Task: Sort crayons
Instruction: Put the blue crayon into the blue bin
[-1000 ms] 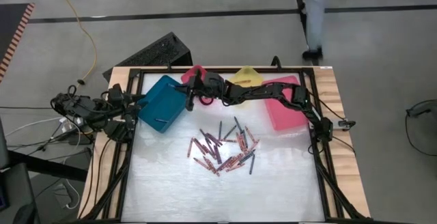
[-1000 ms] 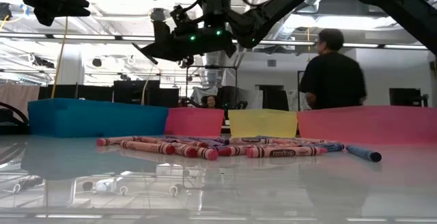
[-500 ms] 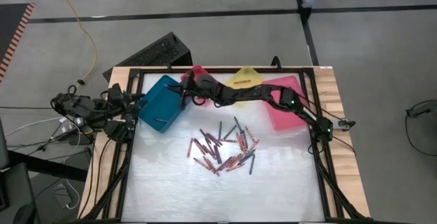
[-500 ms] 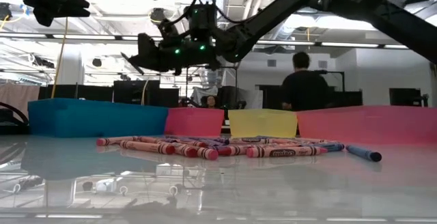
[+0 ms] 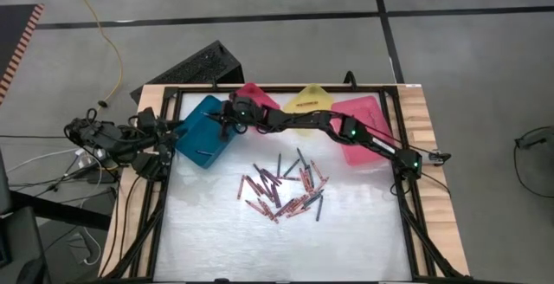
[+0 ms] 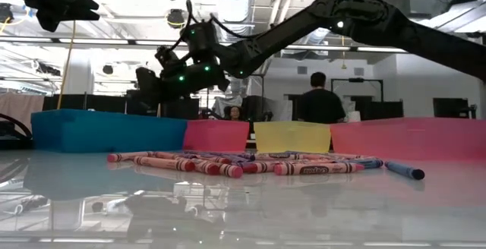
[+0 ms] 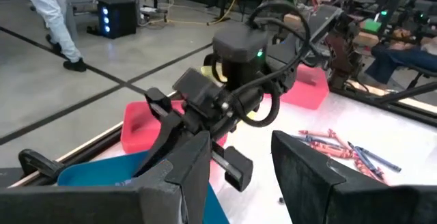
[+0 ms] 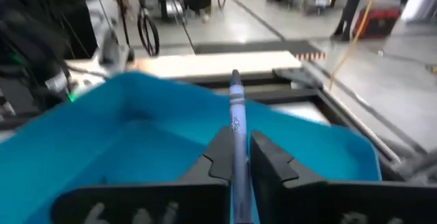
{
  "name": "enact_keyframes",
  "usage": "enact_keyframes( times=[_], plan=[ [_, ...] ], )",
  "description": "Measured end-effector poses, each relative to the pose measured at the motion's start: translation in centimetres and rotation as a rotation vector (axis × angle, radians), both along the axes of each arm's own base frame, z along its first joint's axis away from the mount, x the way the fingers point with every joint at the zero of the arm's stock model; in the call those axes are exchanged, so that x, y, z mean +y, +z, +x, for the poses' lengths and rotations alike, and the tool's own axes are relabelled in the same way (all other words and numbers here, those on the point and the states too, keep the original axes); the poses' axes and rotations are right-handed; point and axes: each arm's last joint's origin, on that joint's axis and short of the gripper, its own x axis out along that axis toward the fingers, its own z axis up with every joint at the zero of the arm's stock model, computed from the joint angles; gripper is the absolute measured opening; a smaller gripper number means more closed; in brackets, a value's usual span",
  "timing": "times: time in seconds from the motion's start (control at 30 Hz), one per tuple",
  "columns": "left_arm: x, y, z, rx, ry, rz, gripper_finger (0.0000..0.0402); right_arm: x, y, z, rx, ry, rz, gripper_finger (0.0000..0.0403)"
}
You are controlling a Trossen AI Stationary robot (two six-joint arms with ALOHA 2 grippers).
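Note:
Several crayons [image 5: 281,189], mostly red with some dark blue-grey, lie in a loose heap on the white table top; the low view shows them as a row [image 6: 228,165]. My right gripper [image 5: 224,118] reaches across to the teal bin [image 5: 204,133] and hangs above its far right part, shut on one blue-grey crayon [image 8: 235,115]. From the low view it [image 6: 148,82] is clear above the bin wall [image 6: 106,131]. My left gripper [image 5: 171,129] waits open at the table's left edge beside the teal bin. My right gripper pinches the blue-grey crayon's rear part [image 8: 237,157] between its two fingers. The crayon lies along the fingers, and its tip [image 8: 234,77] sticks out ahead of them. The fingers come nearly level from the table's right. The crayon is clear above the teal bin's floor.
Along the far edge stand a small pink bin [image 5: 253,93], a yellow bin [image 5: 308,99] and a larger pink bin [image 5: 361,132]. A black frame [image 5: 407,215] borders the table. A person [image 6: 319,101] stands in the room behind.
My right gripper has moved toward the table's left edge and down, from over the small pink bin to over the teal bin, carrying the crayon. The person in the room behind has walked across the low view.

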Motion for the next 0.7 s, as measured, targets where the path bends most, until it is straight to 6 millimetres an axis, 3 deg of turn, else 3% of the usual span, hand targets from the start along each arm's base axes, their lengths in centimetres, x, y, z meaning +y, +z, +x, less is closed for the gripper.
enact_keyframes(
  times=[0.2, 0.3, 0.4, 0.57, 0.7],
  plan=[
    [0.0, 0.1, 0.0, -0.008, -0.001, -0.005, 0.0145, 0.0, -0.3, -0.1, 0.037, 0.0, 0.011, 0.0095],
    [0.0, 0.1, 0.0, -0.017, 0.0, -0.021, 0.0145, 0.4, 1.1, -0.5, 0.086, 0.006, 0.022, 0.0107],
    [0.0, 0.1, 0.0, -0.027, -0.007, -0.043, 0.0145, 1.4, 4.4, -1.8, 0.183, 0.052, 0.011, 0.0111],
    [-0.2, 0.2, 0.1, -0.049, -0.067, -0.097, 0.0145, 5.9, 13.1, -6.6, 0.343, 0.125, -0.032, 0.0111],
    [-0.4, 0.2, 0.2, -0.064, -0.122, -0.14, 0.0145, 10.0, 15.7, -10.6, 0.577, 0.109, -0.046, 0.0111]
  ],
)
